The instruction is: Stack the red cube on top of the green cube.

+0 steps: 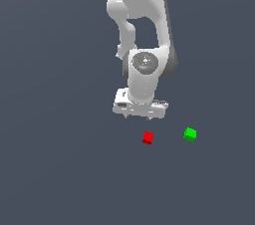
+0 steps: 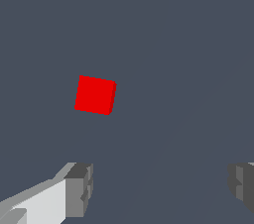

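Wrist view red cube (image 2: 95, 94) only, green cube (image 1: 190, 134) exterior, fingers (image 2: 79, 191) spread.

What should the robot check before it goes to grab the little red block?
1. End effector open, nothing between its fingers: ok.
2. Red cube resting free on the floor, untouched: ok.
3. Green cube set apart from the red one, toward the exterior view's right, top bare for stacking: ok.
4. Red cube centred between the fingers: not ok; the wrist view shows it ahead of them and nearer one finger.
5. End effector low enough to close on the cube: not ok; in the exterior view it hangs above the floor.
6. Cube sides square to the fingers: cannot tell; it looks slightly turned.
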### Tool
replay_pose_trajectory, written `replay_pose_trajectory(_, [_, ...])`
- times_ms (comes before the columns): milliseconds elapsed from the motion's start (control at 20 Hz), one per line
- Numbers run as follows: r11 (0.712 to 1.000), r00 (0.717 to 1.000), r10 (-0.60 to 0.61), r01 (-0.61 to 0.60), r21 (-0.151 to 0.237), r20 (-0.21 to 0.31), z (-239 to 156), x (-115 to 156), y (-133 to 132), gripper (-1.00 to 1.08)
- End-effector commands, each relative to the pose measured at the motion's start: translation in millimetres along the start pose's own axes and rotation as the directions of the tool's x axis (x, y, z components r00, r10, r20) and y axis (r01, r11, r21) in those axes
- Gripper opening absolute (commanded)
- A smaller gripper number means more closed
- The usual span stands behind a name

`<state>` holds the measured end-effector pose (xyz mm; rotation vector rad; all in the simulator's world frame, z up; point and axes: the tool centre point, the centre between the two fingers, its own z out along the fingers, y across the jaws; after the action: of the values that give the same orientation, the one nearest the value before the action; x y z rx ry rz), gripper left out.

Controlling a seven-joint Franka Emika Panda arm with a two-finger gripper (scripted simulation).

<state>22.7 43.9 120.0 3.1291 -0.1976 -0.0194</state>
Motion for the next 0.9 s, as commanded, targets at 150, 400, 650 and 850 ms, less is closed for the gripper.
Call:
replay_pose_trajectory(150, [0.997,0.997,0.077,-0.077,0.004,-0.005,23,19,-28,1.0])
replay_pose_trajectory(400, [0.992,0.992,0.128,-0.128,0.006,-0.008,38,34,-45,1.0])
replay_pose_trajectory(650, [0.987,0.987,0.158,-0.158,0.008,-0.01,46,44,-54,1.0])
replay_pose_trajectory(850, [0.986,0.986,0.169,-0.169,0.009,-0.011,49,47,-58,1.0])
